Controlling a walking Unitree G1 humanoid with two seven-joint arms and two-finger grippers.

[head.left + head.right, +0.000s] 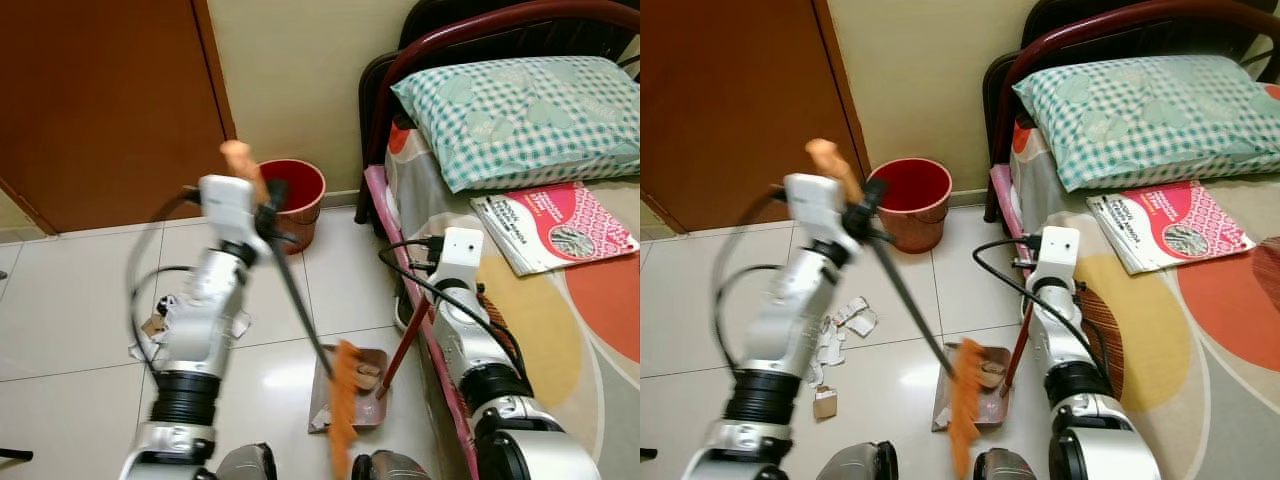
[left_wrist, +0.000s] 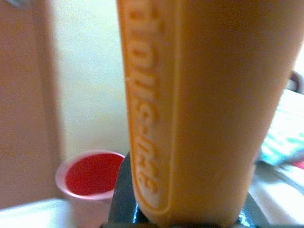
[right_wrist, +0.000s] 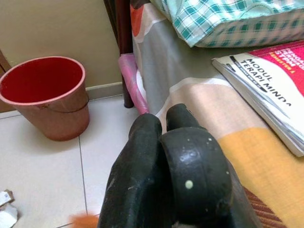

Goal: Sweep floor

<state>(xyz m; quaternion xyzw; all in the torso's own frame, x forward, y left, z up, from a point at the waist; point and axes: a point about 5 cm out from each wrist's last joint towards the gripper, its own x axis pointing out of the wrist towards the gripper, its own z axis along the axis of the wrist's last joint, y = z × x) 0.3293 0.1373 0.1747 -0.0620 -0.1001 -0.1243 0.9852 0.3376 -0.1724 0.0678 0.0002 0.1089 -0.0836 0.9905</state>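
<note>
Clearly the left gripper (image 1: 852,215) is clamped on the orange plastic handle of a dark-shafted broom (image 1: 902,302), whose orange bristles (image 1: 963,400) sit at the brown dustpan (image 1: 980,392) on the white tiled floor (image 1: 680,300). The right gripper (image 3: 164,124) has its fingers pressed together above the bed edge; whether it holds the dustpan's red stick (image 1: 1017,350) I cannot tell. Torn paper scraps (image 1: 845,322) lie to the left, so the stroke should probably reach out there and pull toward the pan, bristles kept low.

Orange broom (image 1: 342,400), red bin (image 1: 292,200) — checked pillow (image 1: 520,110)
</note>
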